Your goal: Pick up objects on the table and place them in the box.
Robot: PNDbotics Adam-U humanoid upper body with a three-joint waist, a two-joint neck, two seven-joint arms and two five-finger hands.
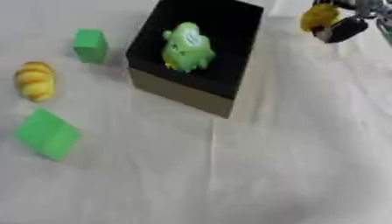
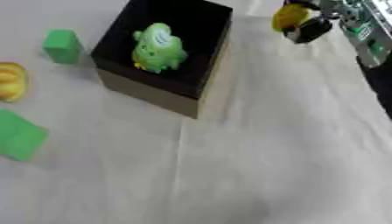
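One yellow object (image 1: 318, 16) sits gripped in the right hand (image 1: 344, 29), beside the box (image 1: 183, 92).

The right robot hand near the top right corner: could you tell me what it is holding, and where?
The right robot hand grips a yellow object, its black fingers curled round the lower right side.

— What do you see of your robot's own body?

— Only the right hand (image 2: 308, 27), up near the far right corner of the tabletop. You get a rounded black finger piece with a slight sheen.

— Anything behind it?

— Your right arm (image 2: 366, 30) runs along the right edge: silvery grey metal with small green marks, and a black part below it. It's too blurred to make out screws or cables.
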